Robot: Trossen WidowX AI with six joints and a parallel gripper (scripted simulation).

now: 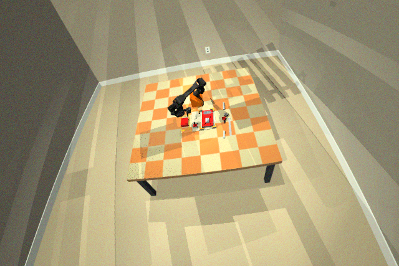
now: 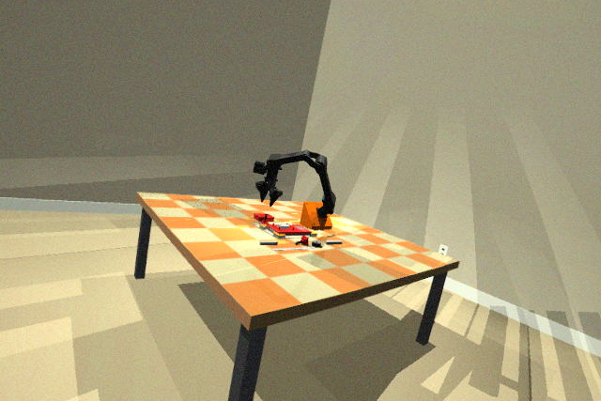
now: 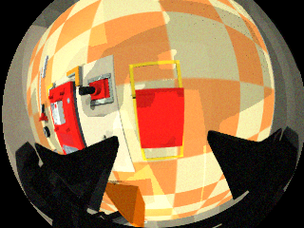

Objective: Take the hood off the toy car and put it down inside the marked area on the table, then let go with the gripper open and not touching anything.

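The red hood (image 1: 184, 122) (image 2: 263, 217) (image 3: 160, 119) lies flat on the table inside the yellow outline of the marked area (image 3: 154, 63). In the wrist view its right edge hides part of the outline's right line; outline shows above and below it. My gripper (image 1: 183, 114) (image 2: 267, 203) (image 3: 165, 139) is wide open and empty, above the hood, with a gap between the fingertips and the hood in the exterior view. The toy car's red body (image 1: 204, 123) (image 2: 296, 229) (image 3: 68, 114) stands beside the marked area.
A pale plate (image 3: 97, 114) with a red block and black stick lies between hood and car body. An orange wedge (image 1: 195, 99) (image 2: 310, 216) (image 3: 127, 203) stands by the arm's base. Beyond the car lie a small red part (image 1: 224, 118), a dark ring (image 1: 225, 114) and pale bars (image 1: 224, 106).
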